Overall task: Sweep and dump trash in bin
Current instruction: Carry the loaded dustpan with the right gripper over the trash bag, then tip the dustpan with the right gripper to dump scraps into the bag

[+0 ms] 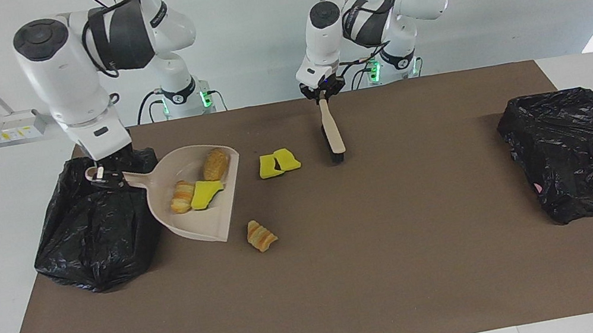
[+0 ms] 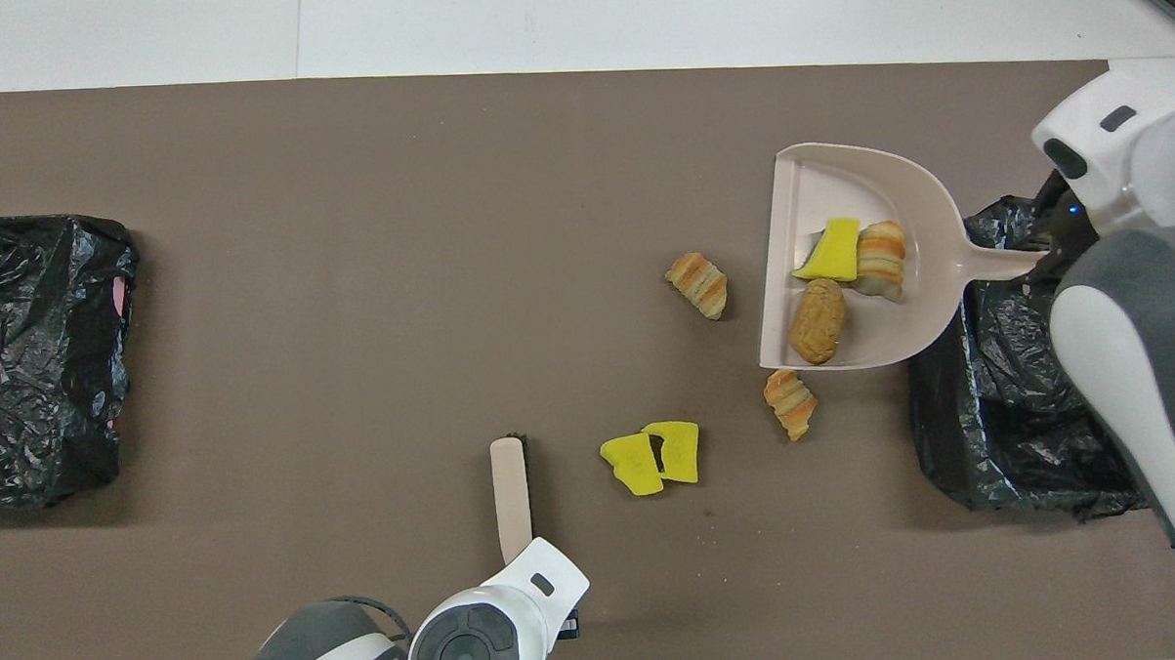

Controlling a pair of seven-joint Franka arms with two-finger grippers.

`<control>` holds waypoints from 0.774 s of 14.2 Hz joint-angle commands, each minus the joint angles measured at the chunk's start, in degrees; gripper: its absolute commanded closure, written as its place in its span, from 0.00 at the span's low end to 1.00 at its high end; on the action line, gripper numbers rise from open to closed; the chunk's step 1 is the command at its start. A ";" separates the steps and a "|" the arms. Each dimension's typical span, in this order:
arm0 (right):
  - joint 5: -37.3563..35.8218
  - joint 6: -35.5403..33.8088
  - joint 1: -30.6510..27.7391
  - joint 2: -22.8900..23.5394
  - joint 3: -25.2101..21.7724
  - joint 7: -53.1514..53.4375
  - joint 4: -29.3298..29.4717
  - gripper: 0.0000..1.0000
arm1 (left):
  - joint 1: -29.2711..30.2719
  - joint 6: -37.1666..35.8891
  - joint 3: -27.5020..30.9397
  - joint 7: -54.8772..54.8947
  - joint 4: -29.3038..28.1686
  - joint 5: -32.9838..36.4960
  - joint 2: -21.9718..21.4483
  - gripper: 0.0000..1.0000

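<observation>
Right gripper, seen from across the table, is clamped on the handle of the beige plastic dustpan and hangs over the black-bagged bin at its own end, so the pan, which looks lifted, can probably be tipped in; the pan's long axis runs from that gripper out over the mat, mouth pointing away from the bin. Inside it lie a tan bread lump, a striped croissant toy and a yellow sponge wedge. Left gripper is closed on the wooden-backed black-bristled brush, which hangs bristles-down beneath it, likely waiting. From overhead, the pan's handle reaches to the right gripper; just outside its mouth lie two loose croissants, and two yellow wedges touch beside the brush. A second black bin sits well apart.
</observation>
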 commanded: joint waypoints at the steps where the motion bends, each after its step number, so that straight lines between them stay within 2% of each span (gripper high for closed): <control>1: 0.98 -0.89 -5.85 -0.76 0.56 -8.98 -0.53 1.00 | -2.79 2.18 0.65 -2.79 -0.46 -0.73 0.31 1.00; 5: -4.63 0.43 -12.28 -1.72 0.48 -13.05 -1.93 1.00 | -4.01 2.71 0.65 -5.17 -0.37 -0.73 1.72 1.00; 8: -12.37 0.78 -13.68 -3.04 0.48 -13.14 -3.95 1.00 | -4.02 3.59 0.74 -5.26 -0.28 -0.73 2.16 1.00; 9: -12.90 2.09 -15.35 -3.56 0.39 -13.22 -5.00 1.00 | -4.02 3.68 0.65 -5.08 -0.28 -0.73 2.59 1.00; 11: -18.94 6.82 -16.41 -6.02 0.39 -13.22 -9.55 1.00 | -3.93 3.68 0.74 -4.82 -0.28 -0.73 2.77 1.00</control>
